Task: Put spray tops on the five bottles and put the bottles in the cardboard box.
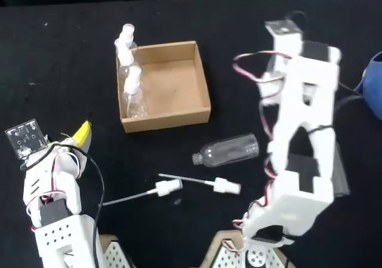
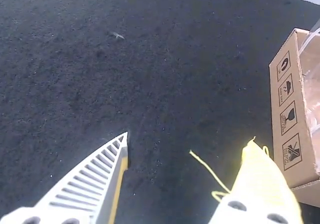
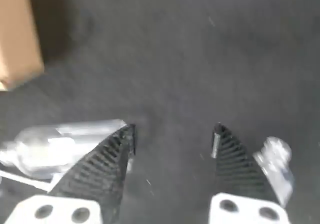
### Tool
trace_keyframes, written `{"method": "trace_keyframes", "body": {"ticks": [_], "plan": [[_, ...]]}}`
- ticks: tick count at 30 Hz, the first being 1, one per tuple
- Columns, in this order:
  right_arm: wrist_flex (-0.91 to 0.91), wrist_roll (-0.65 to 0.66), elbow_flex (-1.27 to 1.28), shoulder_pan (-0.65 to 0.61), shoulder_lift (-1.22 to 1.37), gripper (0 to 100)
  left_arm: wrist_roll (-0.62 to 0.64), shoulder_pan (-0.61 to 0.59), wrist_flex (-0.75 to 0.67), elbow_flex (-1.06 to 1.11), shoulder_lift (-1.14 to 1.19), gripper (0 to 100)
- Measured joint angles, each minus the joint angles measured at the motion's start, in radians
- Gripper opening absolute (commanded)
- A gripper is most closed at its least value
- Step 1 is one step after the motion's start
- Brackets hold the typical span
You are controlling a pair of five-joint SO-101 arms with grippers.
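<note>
Lying on its side on the black table (image 1: pixel 59 53), one uncapped bottle (image 1: pixel 227 150) rests just in front of the box (image 1: pixel 167 120), its open neck pointing toward the left arm's side. Nearer the arm bases lie two loose tops: one (image 1: pixel 167 187) with its tube trailing toward the left arm, the other (image 1: pixel 225 187) beside it, its tube running toward the first. Both are apart from the bottle. Three capped bottles (image 1: pixel 130 77) lie in a row inside the box, along the wall nearest the left arm's side.

The left gripper (image 2: pixel 187 138) is low beside its arm, well short of the box; its white and yellow fingers are spread wide over bare table, with nothing between them. In its wrist view the box's printed wall (image 2: pixel 292 109) shows at the edge. In the high view its yellow finger (image 1: pixel 83 135) points toward the box.

The right gripper (image 3: pixel 174 127) has its black fingers spread, with bare table between them. The uncapped bottle (image 3: pixel 65 144) lies just outside one finger, and a second clear item (image 3: pixel 274 156), too blurred to identify, sits beside the other. A corner of the box (image 3: pixel 17 34) shows farther off.
</note>
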Motion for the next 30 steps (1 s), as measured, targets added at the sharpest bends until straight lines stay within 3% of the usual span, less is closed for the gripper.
{"method": "trace_keyframes", "body": {"ticks": [6,14,22,30], "plan": [[-0.138,-0.064,0.129,-0.147,-0.044,21.4,0.000,0.000,0.000,0.000,0.000,24],[-0.531,-0.180,0.554,-0.265,-0.285,21.1,0.000,0.000,0.000,0.000,0.000,24],[-0.597,-0.284,0.598,-0.351,-0.365,21.1,0.000,0.000,0.000,0.000,0.000,24],[-0.819,-0.298,0.755,-0.388,-0.365,17.3,0.000,0.000,0.000,0.000,0.000,24]]}}
